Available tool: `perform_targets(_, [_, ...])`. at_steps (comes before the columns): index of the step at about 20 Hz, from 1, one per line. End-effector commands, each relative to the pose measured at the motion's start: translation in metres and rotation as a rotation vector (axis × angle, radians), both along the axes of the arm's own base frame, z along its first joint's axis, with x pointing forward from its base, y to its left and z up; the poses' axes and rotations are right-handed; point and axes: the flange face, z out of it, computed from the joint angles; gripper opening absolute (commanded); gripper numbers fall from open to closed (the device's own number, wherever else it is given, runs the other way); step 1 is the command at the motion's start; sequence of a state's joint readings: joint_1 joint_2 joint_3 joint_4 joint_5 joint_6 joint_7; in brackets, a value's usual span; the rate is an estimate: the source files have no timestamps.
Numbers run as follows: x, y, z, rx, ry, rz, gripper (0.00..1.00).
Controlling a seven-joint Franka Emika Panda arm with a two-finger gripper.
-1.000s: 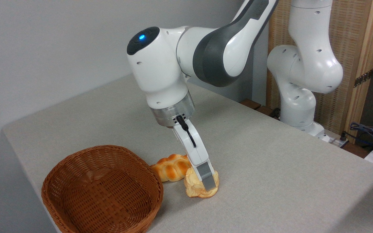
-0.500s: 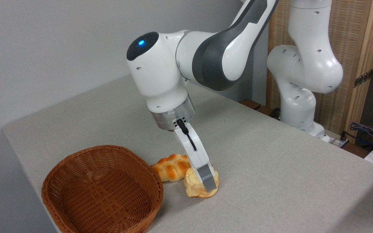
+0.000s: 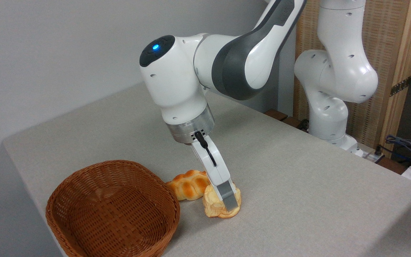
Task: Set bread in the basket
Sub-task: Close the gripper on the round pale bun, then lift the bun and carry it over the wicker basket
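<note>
**Pincer down on the bun, basket alongside**

A pale grey worktop stands against a plain grey wall, with a wood-framed woven screen at 2 o'clock. The bread, a small puffy bun with a pale yellow lumpy top and orange underside, sits on the worktop at 3 o'clock from the brown wicker basket, touching a braided loaf. The pincer reaches down over the bun; only one finger shows, so its grip cannot be told.
</note>
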State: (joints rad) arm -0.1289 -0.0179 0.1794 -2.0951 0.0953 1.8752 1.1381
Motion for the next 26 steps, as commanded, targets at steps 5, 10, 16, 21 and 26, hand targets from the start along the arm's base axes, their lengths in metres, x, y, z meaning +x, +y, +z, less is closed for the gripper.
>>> perform_targets(5, [-0.001,0.003,0.000,0.005,-0.014,-0.022,0.52])
perform_targets(10, [0.001,0.005,0.027,-0.003,-0.060,-0.013,0.58])
perform_targets(16, [0.025,0.004,0.095,-0.021,-0.213,-0.001,0.60])
perform_targets(21, [0.045,-0.011,0.135,-0.147,-0.344,0.067,0.65])
perform_targets(26, [0.079,-0.045,0.130,-0.154,-0.534,0.226,0.75])
